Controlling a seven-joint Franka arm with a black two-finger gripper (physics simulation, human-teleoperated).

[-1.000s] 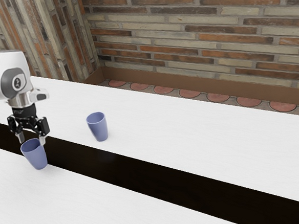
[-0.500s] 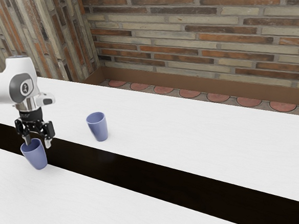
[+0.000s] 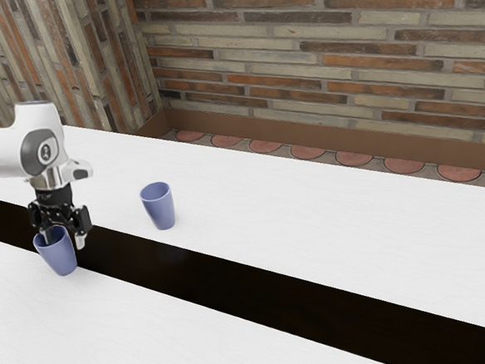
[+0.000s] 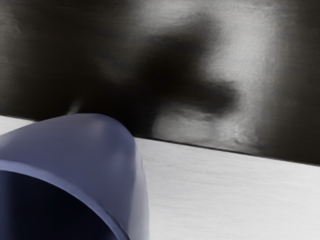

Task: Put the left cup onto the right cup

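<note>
Exterior view shows fingers (image 3: 79, 233) spread apart, astride the blue left cup (image 3: 58, 256)

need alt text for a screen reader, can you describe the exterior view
A black two-finger gripper on a white robot arm sits at the rim of a blue-violet tapered cup, at the exterior view's left, on a white table with a black stripe. A second matching cup stands upright farther to that view's right, apart from it; brick walls behind.

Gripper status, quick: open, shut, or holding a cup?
Gripper: down at the rim of the left cup; it is open, not shut on the cup.
</note>
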